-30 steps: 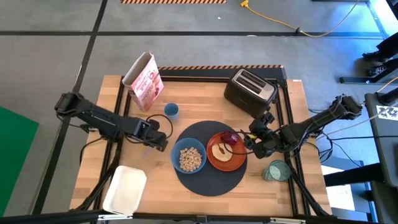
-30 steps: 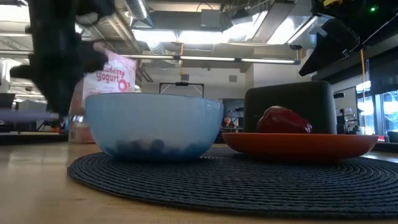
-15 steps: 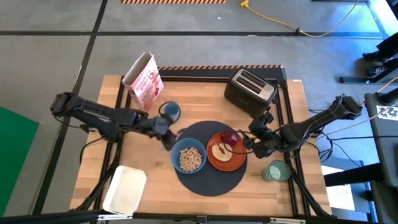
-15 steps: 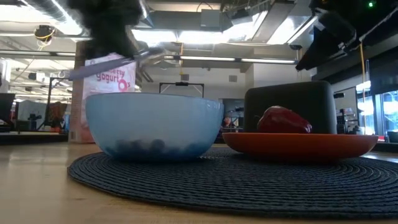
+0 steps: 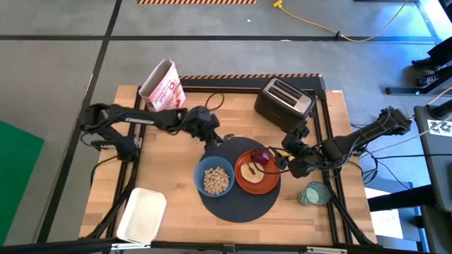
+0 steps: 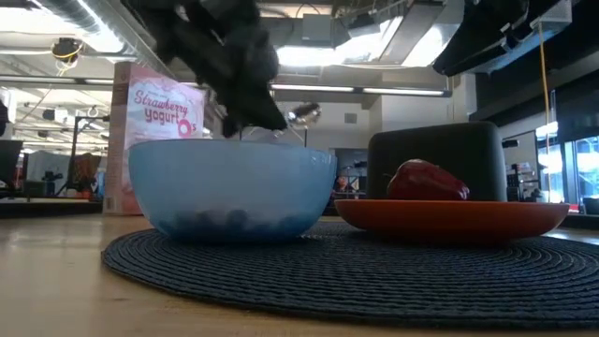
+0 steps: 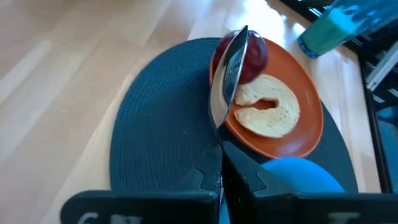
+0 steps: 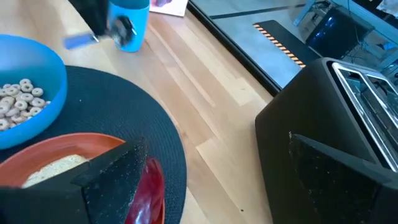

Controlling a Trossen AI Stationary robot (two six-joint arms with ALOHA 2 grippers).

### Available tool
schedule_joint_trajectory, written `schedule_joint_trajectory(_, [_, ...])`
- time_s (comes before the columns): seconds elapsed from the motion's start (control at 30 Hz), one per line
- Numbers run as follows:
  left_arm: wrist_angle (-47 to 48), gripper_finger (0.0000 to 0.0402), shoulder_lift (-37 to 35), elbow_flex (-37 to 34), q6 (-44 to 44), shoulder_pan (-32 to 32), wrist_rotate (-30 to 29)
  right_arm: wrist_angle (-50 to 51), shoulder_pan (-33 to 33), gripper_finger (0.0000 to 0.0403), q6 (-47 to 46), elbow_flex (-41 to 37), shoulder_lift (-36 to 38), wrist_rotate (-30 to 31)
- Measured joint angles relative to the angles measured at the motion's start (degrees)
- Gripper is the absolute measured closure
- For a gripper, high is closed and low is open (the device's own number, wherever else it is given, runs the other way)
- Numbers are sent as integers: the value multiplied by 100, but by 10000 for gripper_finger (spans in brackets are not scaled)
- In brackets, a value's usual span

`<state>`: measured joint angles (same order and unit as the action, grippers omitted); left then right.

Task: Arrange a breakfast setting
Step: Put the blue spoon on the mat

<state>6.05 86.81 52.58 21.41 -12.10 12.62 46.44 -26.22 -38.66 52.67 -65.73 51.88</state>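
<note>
A dark round mat (image 5: 236, 206) carries a blue bowl (image 5: 215, 178) of cereal and an orange plate (image 5: 268, 185) with bread (image 5: 249, 171) and a dark red fruit (image 5: 261, 156). My left gripper (image 5: 212, 138) is over the mat's far left edge, shut on a metal spoon (image 7: 231, 68). My right gripper (image 5: 287, 159) is open at the plate's far right rim. The fruit (image 8: 148, 186) lies just inside one of its fingers (image 8: 115, 171). A pale green cup (image 5: 313, 193) stands on the table right of the mat. My left gripper pinches the spoon's handle near its bowl between its two fingers. The spoon runs on forward along the fingers, with its bowl (image 7: 235, 50) toward the plate. It is lifted clear, roughly level above the blue bowl's rim in the low view (image 6: 301, 115).
A black toaster (image 5: 284, 104) stands at the far right. A cereal box (image 5: 164, 90) stands at the far left, with a blue cup (image 8: 130, 25) near it. A white tray (image 5: 142, 215) lies at the near left.
My left gripper has carried the spoon from the table's left toward the right and far side, to the mat's far left edge. It has turned about, so the spoon's bowl now points toward the plate. The spoon has stayed clear of the table.
</note>
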Motion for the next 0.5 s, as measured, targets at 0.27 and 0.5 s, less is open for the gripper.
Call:
schedule_joint_trajectory(0.27, [-77, 401, 1135, 686, -274, -461, 646, 0, 0, 20, -2, 2, 0, -44])
schedule_joint_trajectory(0.5, [-62, 401, 1848, 942, 11, -455, 939, 28, 0, 20, -3, 2, 0, -129])
